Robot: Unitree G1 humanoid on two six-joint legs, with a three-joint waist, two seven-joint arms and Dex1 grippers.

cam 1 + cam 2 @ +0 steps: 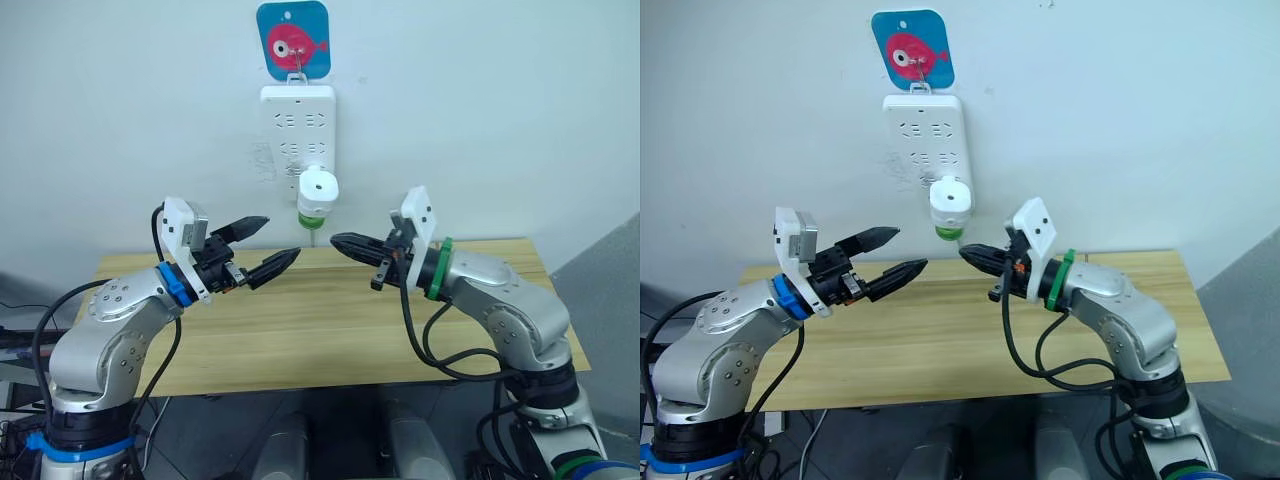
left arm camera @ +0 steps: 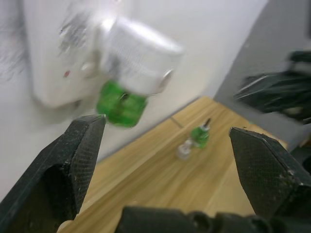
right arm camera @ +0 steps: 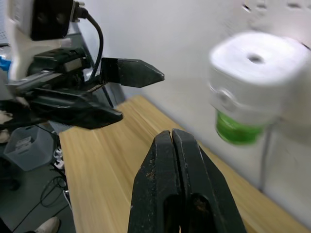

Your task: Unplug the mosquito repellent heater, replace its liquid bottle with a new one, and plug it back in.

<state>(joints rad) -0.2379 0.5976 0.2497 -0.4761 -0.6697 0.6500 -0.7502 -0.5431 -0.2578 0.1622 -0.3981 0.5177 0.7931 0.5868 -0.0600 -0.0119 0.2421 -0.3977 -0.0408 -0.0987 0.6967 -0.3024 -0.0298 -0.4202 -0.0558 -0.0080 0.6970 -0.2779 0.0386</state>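
Note:
The white mosquito repellent heater point(image 1: 318, 192) is plugged into the bottom of the wall power strip point(image 1: 297, 125), with a green bottle point(image 1: 312, 222) fitted beneath it, neck hidden inside. A bare-wick green liquid bottle point(image 2: 200, 135) stands on the table with a small white cap point(image 2: 184, 150) beside it. My left gripper point(image 1: 280, 238) hangs open just left of and below the heater. My right gripper point(image 1: 336, 240) is shut and empty, pointing at the heater from the right, slightly below it. I cannot tell whether the fitted bottle is the new one.
The wooden table point(image 1: 300, 335) stands against the white wall. A blue hook plate with a pink fish point(image 1: 293, 38) holds the strip. The two grippers face each other with a small gap under the heater.

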